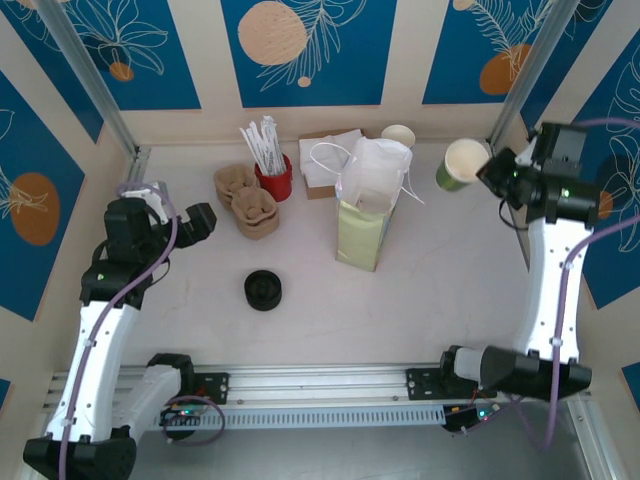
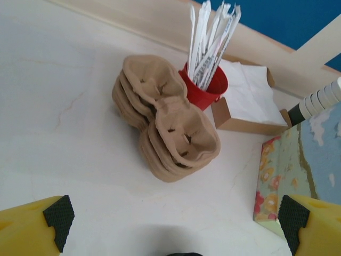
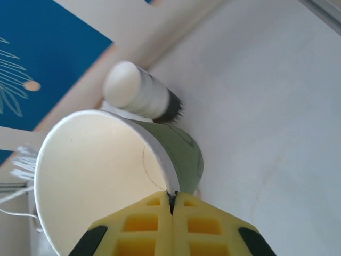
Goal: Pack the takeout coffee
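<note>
Right gripper: pinched tight on the rim of the takeout coffee, one finger inside the mouth and one outside
Takeout coffee: held over the far right corner of the table, olive sides, mouth open, no lid on it
Left gripper: fingers spread wide with nothing in them, hovering by the table's left edge and facing the cup carriers
Black lid: flat on the table, left of centre toward the near edge, well apart from the cup
Paper bag: upright mid-table, nearer the far edge, mouth open
Step, as I read it: bringing the cup in for its lid, then into the bag
Doing it well: a rim pinch is a thin hold, so go slowly, keep the cup level, and seat it flat on bare table near the lid before letting go
Count: one olive cup, one lid, one bag, one red pot of wrapped stirrers, one napkin box, one stack of white cups and one of carriers, both too nested to count singly
</note>
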